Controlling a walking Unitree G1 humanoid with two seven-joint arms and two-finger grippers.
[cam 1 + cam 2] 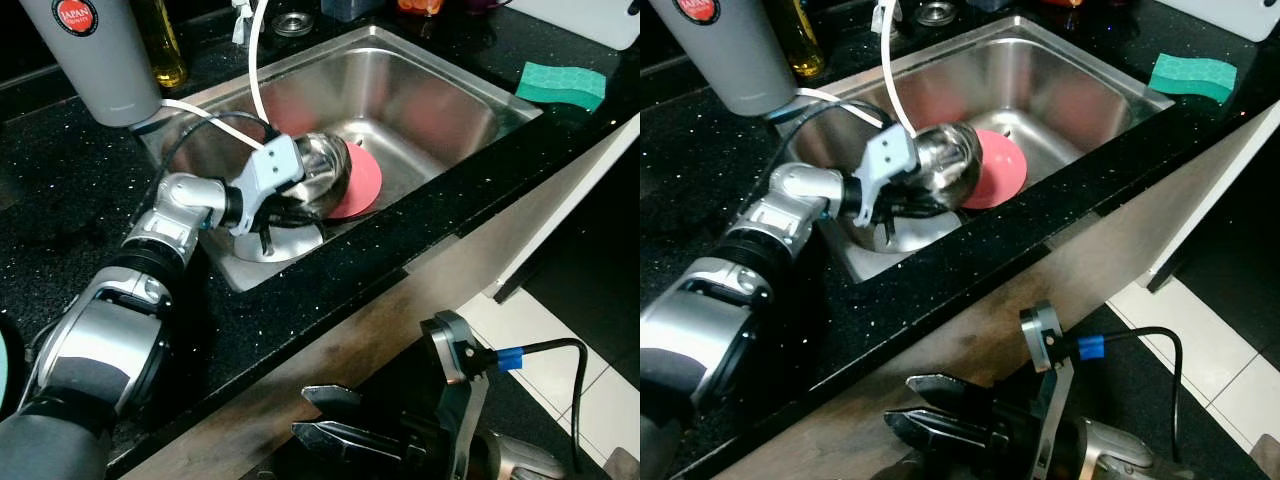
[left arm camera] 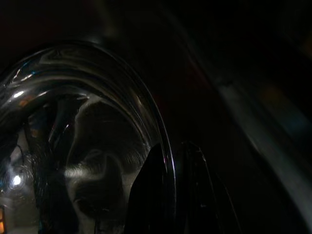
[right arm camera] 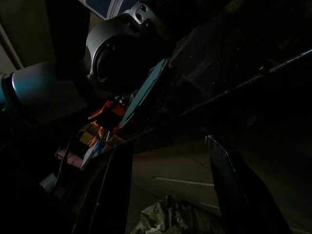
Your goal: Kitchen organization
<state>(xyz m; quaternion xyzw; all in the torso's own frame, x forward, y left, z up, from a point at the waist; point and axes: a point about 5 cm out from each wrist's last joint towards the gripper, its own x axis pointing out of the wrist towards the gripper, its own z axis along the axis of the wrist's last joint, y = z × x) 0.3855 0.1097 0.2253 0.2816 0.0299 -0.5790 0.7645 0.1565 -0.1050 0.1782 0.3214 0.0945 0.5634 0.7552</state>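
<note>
A shiny steel bowl (image 1: 322,168) is held tilted over the steel sink (image 1: 455,112), in front of a pink plate (image 1: 362,182). My left arm reaches over the sink from the left. Its gripper (image 1: 290,205) is shut on the bowl's near rim. In the left wrist view one black finger (image 2: 148,195) sits inside the bowl (image 2: 83,122) and the other outside, with the rim pinched between them. My right gripper (image 1: 300,411) hangs below the counter edge, open, with nothing between its fingers (image 3: 222,170).
A tall grey canister (image 1: 100,50) and an oil bottle (image 1: 165,45) stand on the black counter behind the sink's left corner. A green sponge (image 1: 562,85) lies at the right. A flat steel piece (image 1: 285,243) lies under the bowl. A white cable (image 1: 256,75) crosses the sink.
</note>
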